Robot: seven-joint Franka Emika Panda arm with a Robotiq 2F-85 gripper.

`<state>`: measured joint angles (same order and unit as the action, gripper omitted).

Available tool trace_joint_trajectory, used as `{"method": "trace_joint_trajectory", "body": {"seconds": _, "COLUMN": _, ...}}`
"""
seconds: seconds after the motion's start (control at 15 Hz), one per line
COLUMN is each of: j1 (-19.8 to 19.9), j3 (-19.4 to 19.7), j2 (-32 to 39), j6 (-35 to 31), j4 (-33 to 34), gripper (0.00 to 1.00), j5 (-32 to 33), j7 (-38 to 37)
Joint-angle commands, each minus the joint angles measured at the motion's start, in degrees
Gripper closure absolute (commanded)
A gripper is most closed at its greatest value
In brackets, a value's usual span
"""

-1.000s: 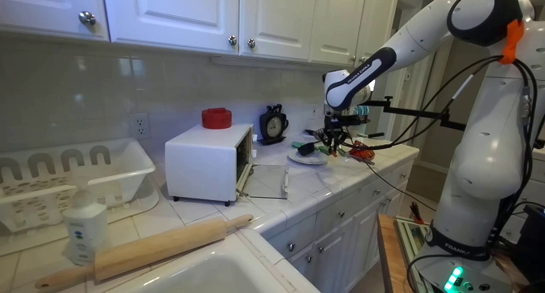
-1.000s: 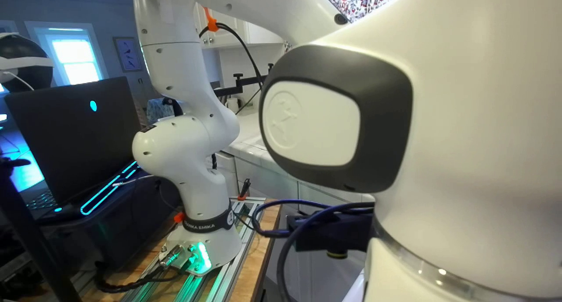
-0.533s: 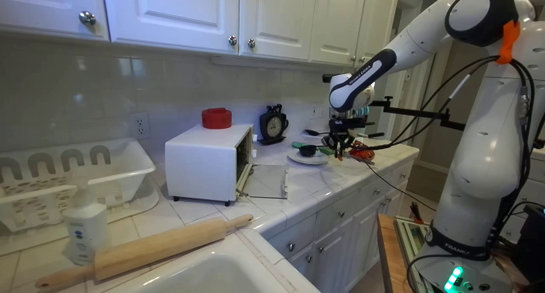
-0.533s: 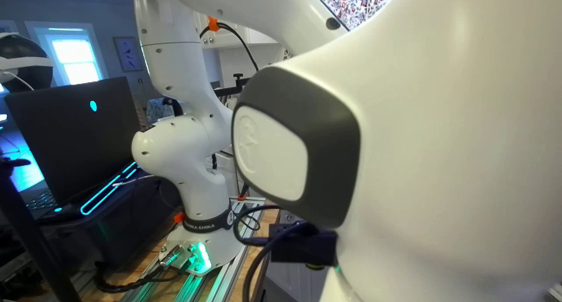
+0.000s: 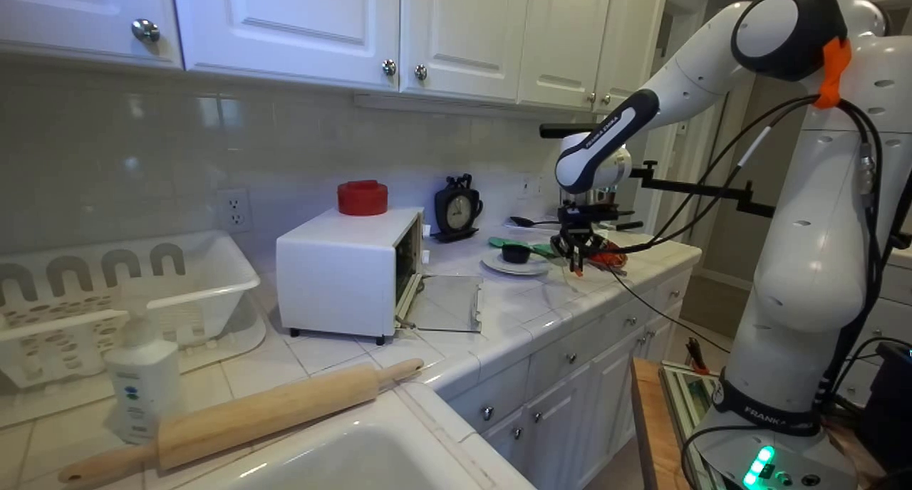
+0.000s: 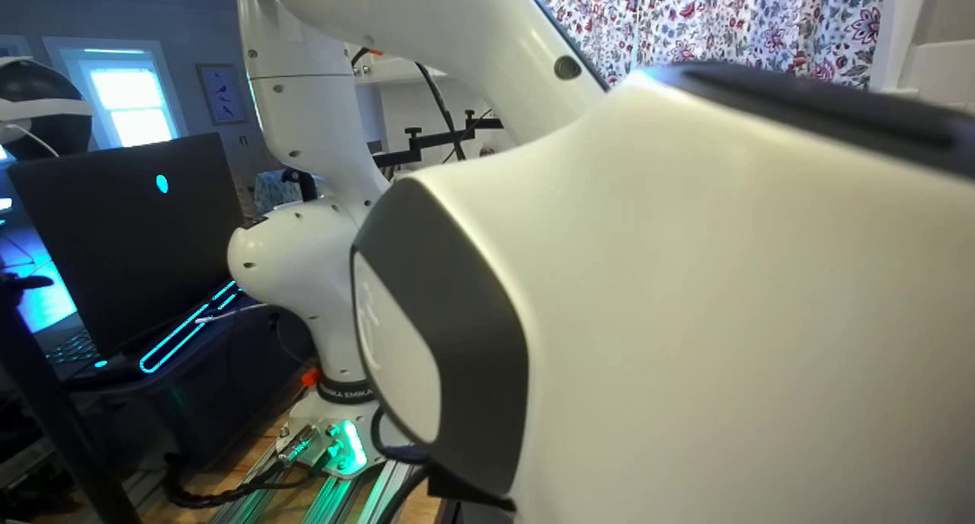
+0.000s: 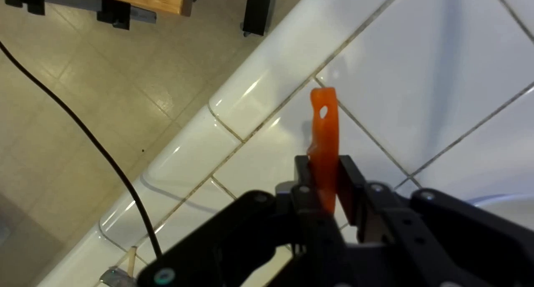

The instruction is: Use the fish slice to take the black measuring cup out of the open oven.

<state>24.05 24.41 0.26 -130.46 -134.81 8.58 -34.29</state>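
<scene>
- Now the gripper (image 7: 323, 166) sits farther off from the white plate (image 5: 516, 270) than a second ago; we read that as drawing away.
- Black measuring cup (image 5: 516, 253): looked canted a second back, now near level. It shows over the plate, seemingly resting there; its underside we cannot make out.
- In an exterior view we see a gap between cup and gripper.
- Jaws drawn together, no spare gap, pinching an orange handle (image 7: 326, 141) with a hole near its end. We take it for the fish slice's; no blade in sight, so unconfirmed.
- Oven (image 5: 338, 283) stands open, cup well outside. Our judgement: taking-out looks done, the cup perhaps just set down; putting the tool by may be what remains.
- Writing: we read FRANKA EMIKA on the arm (image 5: 604, 132), part of the same name on the base collar (image 5: 773, 416).
- Bottle (image 5: 144, 383) label: too blurred for us. Round dial (image 5: 458, 212): figures too small. Laptop (image 6: 122, 242) lid: lit emblem, no letters we can make out.
</scene>
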Motion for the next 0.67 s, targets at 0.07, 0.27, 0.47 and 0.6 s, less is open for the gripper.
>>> {"method": "trace_joint_trajectory", "body": {"seconds": 0.07, "j1": -1.1, "j3": -1.3, "j2": -4.1, "j6": -4.9, "j4": -3.0, "gripper": 0.95, "j5": 0.5, "j7": 3.2}}
{"method": "trace_joint_trajectory", "body": {"seconds": 0.27, "j1": -2.0, "j3": -2.8, "j2": -6.1, "j6": -5.5, "j4": -4.1, "gripper": 0.95, "j5": 2.0, "j7": 3.9}}
{"method": "trace_joint_trajectory", "body": {"seconds": 0.47, "j1": -2.2, "j3": -4.7, "j2": -8.7, "j6": -5.4, "j4": -5.6, "gripper": 0.95, "j5": 5.8, "j7": 2.0}}
{"method": "trace_joint_trajectory", "body": {"seconds": 0.6, "j1": -2.1, "j3": -5.9, "j2": -10.4, "j6": -5.9, "j4": -6.7, "gripper": 0.95, "j5": 7.6, "j7": 2.0}}
